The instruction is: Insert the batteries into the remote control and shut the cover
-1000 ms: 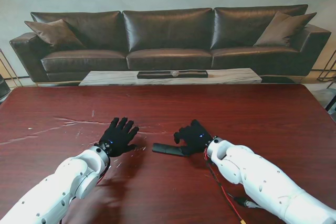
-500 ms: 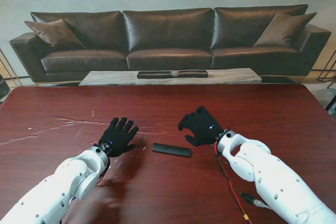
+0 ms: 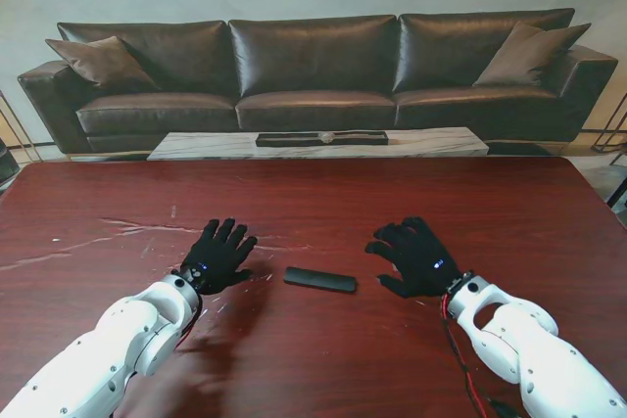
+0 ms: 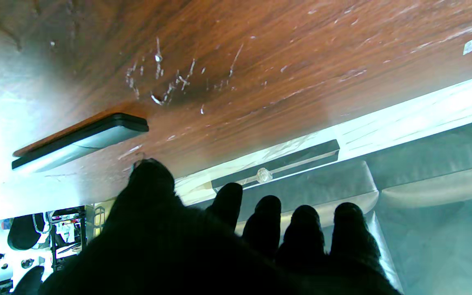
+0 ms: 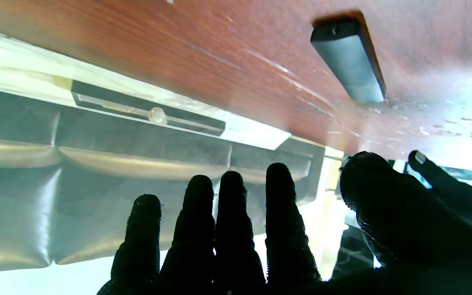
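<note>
Dark red desk, brown sofa behind it, my two gloved hands raised apart.
From the stand, the remote control lies flat between my left hand and my right hand, touching neither; both are spread and hold nothing. Each wrist view shows the remote beyond my thumb.

A scratched reddish wooden worktop fronts a dark leather sofa; between them sits a pale low table bearing what looks like a dark tray.
</note>
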Motion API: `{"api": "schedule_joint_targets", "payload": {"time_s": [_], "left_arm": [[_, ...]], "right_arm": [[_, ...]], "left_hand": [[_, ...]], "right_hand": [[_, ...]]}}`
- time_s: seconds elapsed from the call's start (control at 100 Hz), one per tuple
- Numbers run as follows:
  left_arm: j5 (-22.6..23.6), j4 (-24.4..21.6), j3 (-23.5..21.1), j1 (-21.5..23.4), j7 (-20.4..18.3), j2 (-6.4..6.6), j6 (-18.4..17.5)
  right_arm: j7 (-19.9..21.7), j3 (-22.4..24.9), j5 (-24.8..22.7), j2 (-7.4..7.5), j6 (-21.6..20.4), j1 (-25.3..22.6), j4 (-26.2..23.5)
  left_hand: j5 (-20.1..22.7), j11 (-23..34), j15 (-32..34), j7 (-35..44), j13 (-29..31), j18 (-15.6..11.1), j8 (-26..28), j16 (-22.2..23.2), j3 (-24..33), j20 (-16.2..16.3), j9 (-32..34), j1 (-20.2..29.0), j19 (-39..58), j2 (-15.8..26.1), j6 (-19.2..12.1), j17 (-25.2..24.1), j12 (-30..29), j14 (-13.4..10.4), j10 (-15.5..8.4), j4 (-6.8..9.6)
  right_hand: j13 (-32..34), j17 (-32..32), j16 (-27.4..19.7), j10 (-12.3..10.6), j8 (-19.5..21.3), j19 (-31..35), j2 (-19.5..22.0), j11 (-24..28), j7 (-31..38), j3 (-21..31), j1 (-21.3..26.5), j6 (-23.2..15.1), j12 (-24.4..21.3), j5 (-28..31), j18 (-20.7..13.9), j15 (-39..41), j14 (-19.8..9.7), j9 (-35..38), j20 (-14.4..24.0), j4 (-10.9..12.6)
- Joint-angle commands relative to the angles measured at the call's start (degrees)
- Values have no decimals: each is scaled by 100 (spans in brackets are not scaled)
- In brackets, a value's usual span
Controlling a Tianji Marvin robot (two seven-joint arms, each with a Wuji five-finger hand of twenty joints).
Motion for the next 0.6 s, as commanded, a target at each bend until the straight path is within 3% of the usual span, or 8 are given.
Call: {"api": "schedule_joint_targets", "payload": {"time_s": [0.0, 0.27, 0.59], "left_arm": [[17, -54, -16, 41, -25, 34, -13], [49, -166, -98, 126, -173, 38, -3], [84, -298, -191, 231, -352, 41, 44]], "right_arm": [[-52, 42, -24, 48, 73, -174, 12], [-81, 202, 56, 30, 224, -434, 95], [-16, 122, 171, 20, 376, -424, 268]], "left_hand": [[-130, -125, -189, -75, -118, 122, -13, -55, -35, 99, -259, -67, -101, 296, 129, -71, -84, 136, 145, 180], [-132, -126, -191, -75, -119, 122, -13, -61, -35, 97, -257, -73, -118, 300, 124, -75, -89, 144, 150, 179], [-136, -129, -203, -75, -122, 120, -13, -84, -35, 84, -261, -84, -162, 309, 122, -82, -95, 150, 177, 179]], "right_hand": [[-207, -86, -122, -20, -83, -237, 175, -127, -128, -163, -145, 136, -95, -270, -178, -139, -97, -265, -193, 146], [-573, -52, -364, -53, -255, -957, 278, -532, -413, -494, -166, 198, -284, -560, -493, -428, -203, -551, -630, 186], [-765, -50, -459, -98, -339, -1252, 349, -705, -479, -619, -175, 225, -355, -673, -625, -540, -289, -669, -818, 203]]}}
